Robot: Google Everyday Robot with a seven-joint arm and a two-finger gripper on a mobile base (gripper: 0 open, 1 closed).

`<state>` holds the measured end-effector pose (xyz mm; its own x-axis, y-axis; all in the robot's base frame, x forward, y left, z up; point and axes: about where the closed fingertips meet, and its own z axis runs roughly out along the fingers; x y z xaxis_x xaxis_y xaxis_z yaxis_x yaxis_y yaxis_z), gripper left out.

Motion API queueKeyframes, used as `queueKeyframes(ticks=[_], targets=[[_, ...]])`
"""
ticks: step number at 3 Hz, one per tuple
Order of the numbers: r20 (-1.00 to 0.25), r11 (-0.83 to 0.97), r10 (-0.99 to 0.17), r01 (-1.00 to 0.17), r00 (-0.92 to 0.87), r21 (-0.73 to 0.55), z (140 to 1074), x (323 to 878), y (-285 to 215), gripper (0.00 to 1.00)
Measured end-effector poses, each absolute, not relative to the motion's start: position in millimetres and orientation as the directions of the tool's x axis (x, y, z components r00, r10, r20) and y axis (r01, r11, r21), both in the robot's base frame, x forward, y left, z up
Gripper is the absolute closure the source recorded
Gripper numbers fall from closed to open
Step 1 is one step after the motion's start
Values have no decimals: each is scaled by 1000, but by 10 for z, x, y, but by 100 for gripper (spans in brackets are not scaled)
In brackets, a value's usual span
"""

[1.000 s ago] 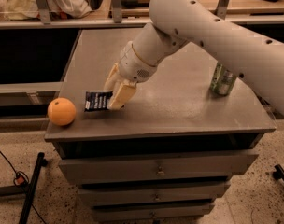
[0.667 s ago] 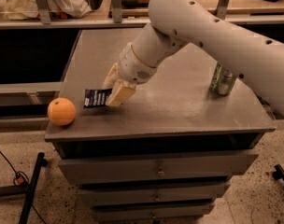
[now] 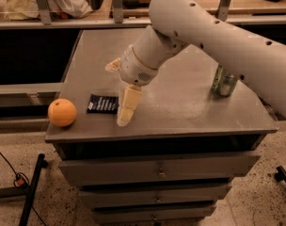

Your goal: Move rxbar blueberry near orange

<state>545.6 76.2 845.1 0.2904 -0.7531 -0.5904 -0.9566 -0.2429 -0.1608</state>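
The rxbar blueberry [image 3: 103,103], a flat dark navy wrapper with pale lettering, lies flat on the grey table [image 3: 185,109] near its front left edge. The orange [image 3: 62,112] sits at the table's front left corner, a short gap to the left of the bar. My gripper [image 3: 116,94] hangs just right of the bar, open. One pale finger [image 3: 126,106] points down at the bar's right end and the other [image 3: 113,65] sticks out higher up. The bar is not held.
A green drink can [image 3: 224,81] stands at the table's right side, partly behind my arm [image 3: 213,36]. Drawers [image 3: 157,173] run below the tabletop. A shelf with a rail [image 3: 63,22] and cloth lies behind the table.
The fingers have spread wider apart around the bar's right end. The bar has left the fingers and lies flat on the table; the orange stays where it was.
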Motion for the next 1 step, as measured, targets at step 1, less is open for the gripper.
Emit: queueKeyframes(ticks=[1], targets=[[-590,-243,-753,-957,290,-161,8451,5455,762,0]])
